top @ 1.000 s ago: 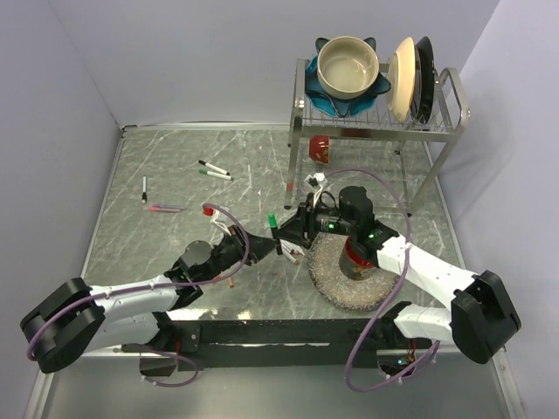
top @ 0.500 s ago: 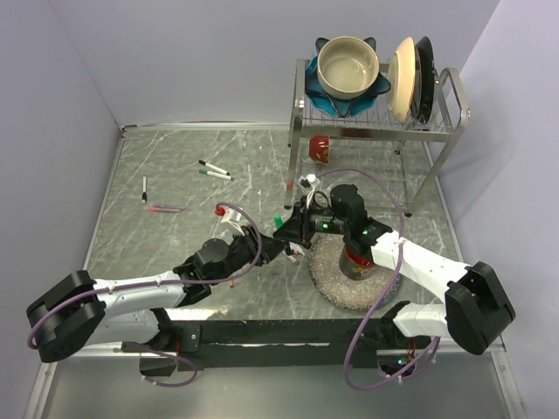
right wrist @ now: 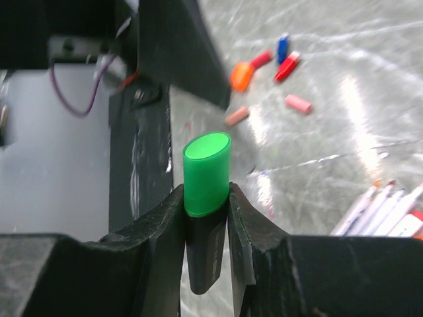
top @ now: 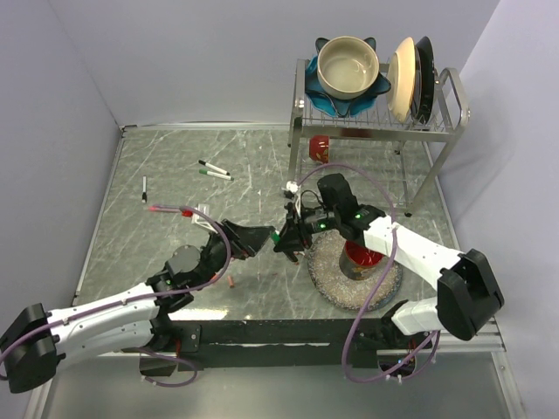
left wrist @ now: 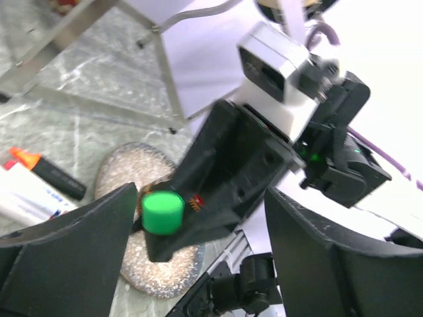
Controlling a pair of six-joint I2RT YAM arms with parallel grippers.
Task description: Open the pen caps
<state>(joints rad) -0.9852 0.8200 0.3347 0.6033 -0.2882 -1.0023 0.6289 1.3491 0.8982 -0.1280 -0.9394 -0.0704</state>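
Note:
My right gripper [right wrist: 206,198] is shut on a black marker [right wrist: 206,264], just below its green pen cap [right wrist: 207,173]. The cap sits on the marker and sticks out past the fingertips. In the top view this marker's cap [top: 276,236] points left toward my left gripper [top: 262,234]. My left gripper [left wrist: 198,244] is open wide, and the green cap [left wrist: 162,211] stands between its fingers, close to the left one. Loose caps lie on the table: orange [right wrist: 241,76], red [right wrist: 287,66], blue [right wrist: 283,47] and pink [right wrist: 297,102].
Capped markers lie at the far left [top: 214,170], [top: 144,188], with a pink one [top: 166,209]. A round speckled mat [top: 332,279] lies under the right arm. The dish rack [top: 376,122] with bowls and plates stands behind, with a red cup [top: 320,148] under it.
The left jaws have opened wide and the left gripper has risen a little. The right gripper has shifted a little toward the front, still holding the green-capped marker.

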